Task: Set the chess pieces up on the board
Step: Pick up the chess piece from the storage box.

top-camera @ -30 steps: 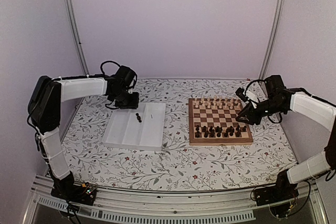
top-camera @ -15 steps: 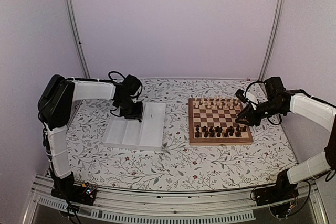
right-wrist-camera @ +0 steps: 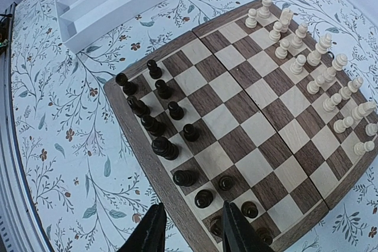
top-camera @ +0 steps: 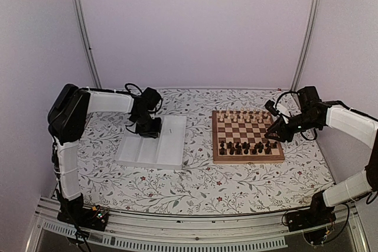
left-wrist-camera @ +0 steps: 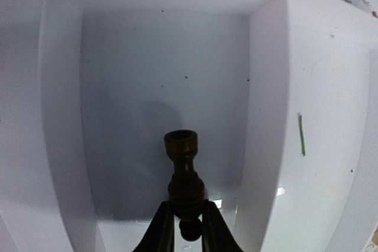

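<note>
1. Flowered tablecloth (top-camera: 195, 181) underlies everything. Our left gripper (left-wrist-camera: 188, 231) is clamped on a dark chess piece (left-wrist-camera: 184, 175) inside the white tray (top-camera: 171, 149).
2. Next, we judge, it must lift clear of the tray walls and cross to the board (top-camera: 248, 159).
3. Our right gripper (right-wrist-camera: 192, 228), fingers apart and empty, hovers over the crowded dark pieces (right-wrist-camera: 159, 125) there.

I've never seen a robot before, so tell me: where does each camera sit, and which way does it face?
Top external: above and behind the arms, looking down at the table; both arms show, left gripper at the tray, right gripper by the board.
Left wrist: on the left arm, looking into the tray; its fingers pinch a dark chess piece.
Right wrist: on the right arm, looking down on the board; its open fingers show below.
Shared: top and right wrist both show board and tray.
</note>
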### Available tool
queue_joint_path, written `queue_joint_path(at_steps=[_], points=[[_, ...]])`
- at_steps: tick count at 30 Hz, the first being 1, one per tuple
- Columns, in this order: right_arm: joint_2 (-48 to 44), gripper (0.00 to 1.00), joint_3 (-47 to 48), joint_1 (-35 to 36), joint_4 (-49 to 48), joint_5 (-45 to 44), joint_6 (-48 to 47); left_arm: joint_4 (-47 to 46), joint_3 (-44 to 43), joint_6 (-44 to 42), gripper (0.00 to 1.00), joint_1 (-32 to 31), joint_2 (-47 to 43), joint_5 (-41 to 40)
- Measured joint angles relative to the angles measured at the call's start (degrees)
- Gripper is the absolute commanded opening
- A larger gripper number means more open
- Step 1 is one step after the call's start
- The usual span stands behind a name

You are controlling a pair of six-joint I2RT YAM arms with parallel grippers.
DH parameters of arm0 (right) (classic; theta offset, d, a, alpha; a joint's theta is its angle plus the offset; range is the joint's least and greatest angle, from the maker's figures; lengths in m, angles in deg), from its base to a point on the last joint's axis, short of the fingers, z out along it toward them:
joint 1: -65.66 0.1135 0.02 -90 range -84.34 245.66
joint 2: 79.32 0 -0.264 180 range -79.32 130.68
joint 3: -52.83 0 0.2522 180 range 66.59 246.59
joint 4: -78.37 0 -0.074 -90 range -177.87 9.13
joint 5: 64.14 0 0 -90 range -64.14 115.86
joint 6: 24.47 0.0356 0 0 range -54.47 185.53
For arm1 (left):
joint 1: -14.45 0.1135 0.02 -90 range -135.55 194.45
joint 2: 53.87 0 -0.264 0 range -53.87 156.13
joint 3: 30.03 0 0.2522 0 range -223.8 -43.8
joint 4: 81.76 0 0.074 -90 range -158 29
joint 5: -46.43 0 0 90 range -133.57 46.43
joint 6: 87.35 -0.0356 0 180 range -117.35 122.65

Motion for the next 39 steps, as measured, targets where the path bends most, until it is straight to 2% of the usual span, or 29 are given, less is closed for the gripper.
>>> queue_joint_path(at_steps=[10, 15, 19, 26, 32, 39], points=[[0.00, 0.36, 1.57, 0.00, 0.11, -0.02, 0.04, 2.80, -0.02, -5.16, 0.02, -0.13, -1.73, -0.96], [0.15, 0.37, 7.52, 0.00, -0.11, 1.09, 0.74, 3.85, -1.09, -11.85, 0.00, -0.63, -9.29, -0.59], [2.21, 0.38, 12.63, 0.00, -0.76, 4.15, 2.34, 1.09, -2.60, -19.21, 0.00, -2.14, -14.95, 2.01], [11.21, 0.44, 22.88, 3.06, -0.24, 9.64, 6.14, -9.90, 0.79, -30.77, 0.00, -9.42, -19.21, 14.73], [19.34, 0.48, 32.17, 9.75, 2.27, 15.13, 9.25, -17.53, 7.21, -33.70, 0.00, -10.71, -20.06, 28.35], [31.17, 0.49, 43.21, 17.62, 5.62, 20.98, 12.57, -21.27, 9.27, -34.64, 0.00, -11.06, -20.06, 34.49]])
